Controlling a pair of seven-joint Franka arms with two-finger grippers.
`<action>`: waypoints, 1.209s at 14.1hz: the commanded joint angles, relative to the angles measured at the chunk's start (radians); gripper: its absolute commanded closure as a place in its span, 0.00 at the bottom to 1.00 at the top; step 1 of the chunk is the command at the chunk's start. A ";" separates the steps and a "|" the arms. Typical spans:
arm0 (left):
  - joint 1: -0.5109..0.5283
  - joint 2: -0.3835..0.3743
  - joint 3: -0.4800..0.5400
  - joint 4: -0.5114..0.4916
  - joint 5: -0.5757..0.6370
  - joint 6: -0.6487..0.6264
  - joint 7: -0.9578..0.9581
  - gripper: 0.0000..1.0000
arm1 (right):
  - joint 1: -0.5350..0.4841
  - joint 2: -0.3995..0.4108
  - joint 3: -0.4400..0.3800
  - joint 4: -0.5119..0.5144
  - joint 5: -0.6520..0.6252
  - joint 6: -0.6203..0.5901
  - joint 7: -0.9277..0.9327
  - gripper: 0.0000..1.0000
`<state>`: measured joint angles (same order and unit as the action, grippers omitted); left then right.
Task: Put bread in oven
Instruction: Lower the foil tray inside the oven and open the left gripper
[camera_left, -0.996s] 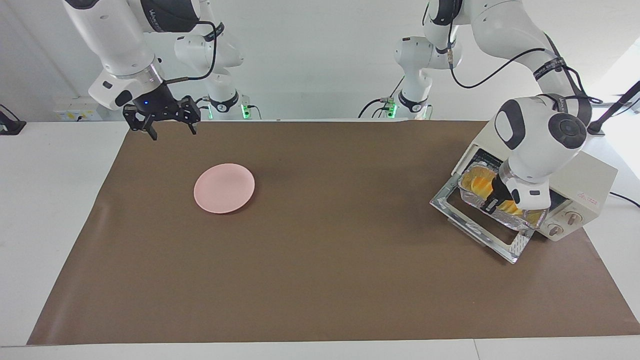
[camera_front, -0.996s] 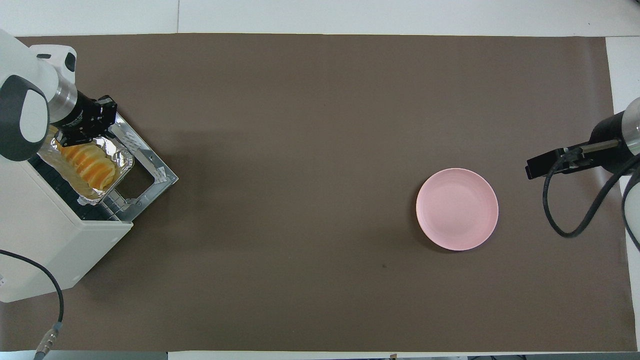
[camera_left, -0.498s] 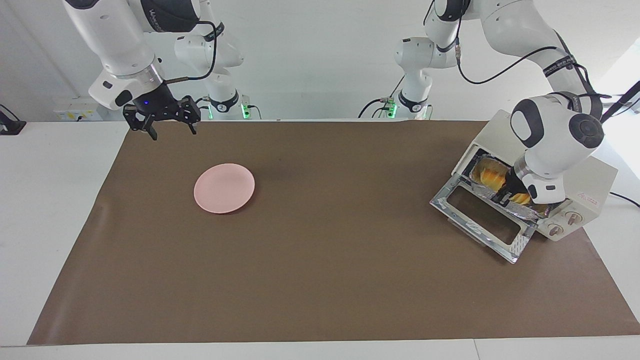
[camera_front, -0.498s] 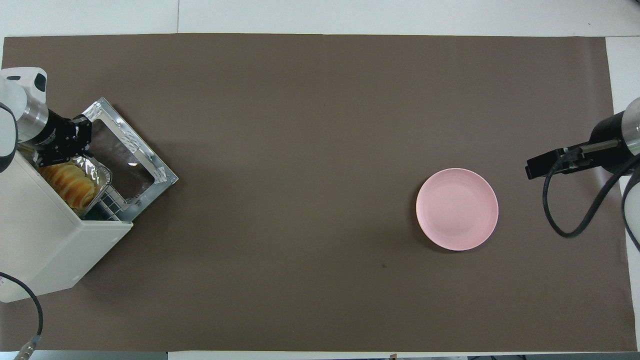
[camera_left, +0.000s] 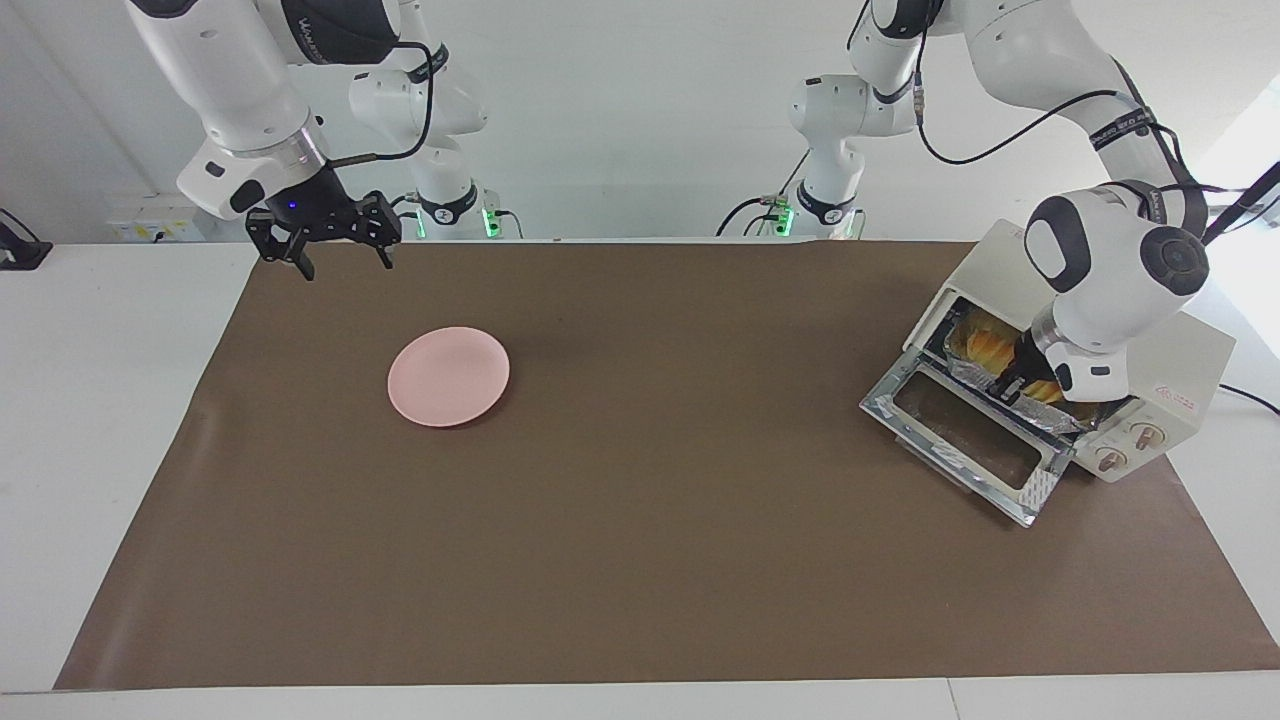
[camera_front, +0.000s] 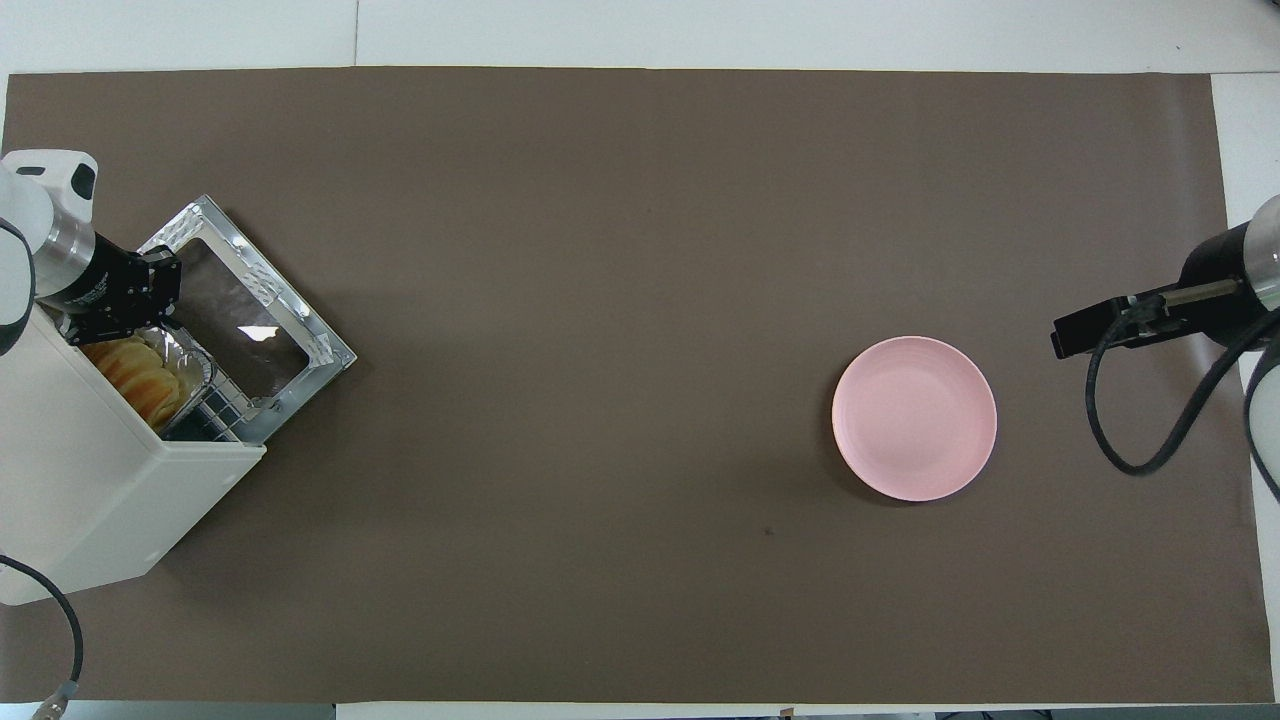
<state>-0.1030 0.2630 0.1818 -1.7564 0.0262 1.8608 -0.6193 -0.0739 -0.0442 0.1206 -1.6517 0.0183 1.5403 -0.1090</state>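
The left end effector is at the toaster oven mouth by the bread in its foil tray; whether its fingers are apart or together cannot be told. The right end effector waits, fingers apart.

The oven is set at the left arm's end of the table, its door dropped open. The foil tray is lodged in the oven's mouth, and the bread is held in it. The plate is placed well apart from the oven, toward the right arm's end.

Counted: one oven, door down; one bread; one foil tray; one pink plate; two grippers: left gripper, right gripper.
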 joint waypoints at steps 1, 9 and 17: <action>-0.009 -0.050 0.010 -0.069 0.055 -0.008 0.007 1.00 | -0.015 -0.023 0.011 -0.020 0.002 -0.005 0.003 0.00; 0.003 -0.048 0.010 -0.064 0.057 0.021 0.088 0.00 | -0.015 -0.022 0.011 -0.020 0.002 -0.005 0.005 0.00; -0.017 -0.036 0.008 0.098 0.060 0.003 0.177 0.00 | -0.015 -0.022 0.011 -0.020 0.002 -0.005 0.003 0.00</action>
<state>-0.1120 0.2499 0.1727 -1.7236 0.0566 1.9025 -0.4735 -0.0739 -0.0444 0.1206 -1.6517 0.0183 1.5403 -0.1090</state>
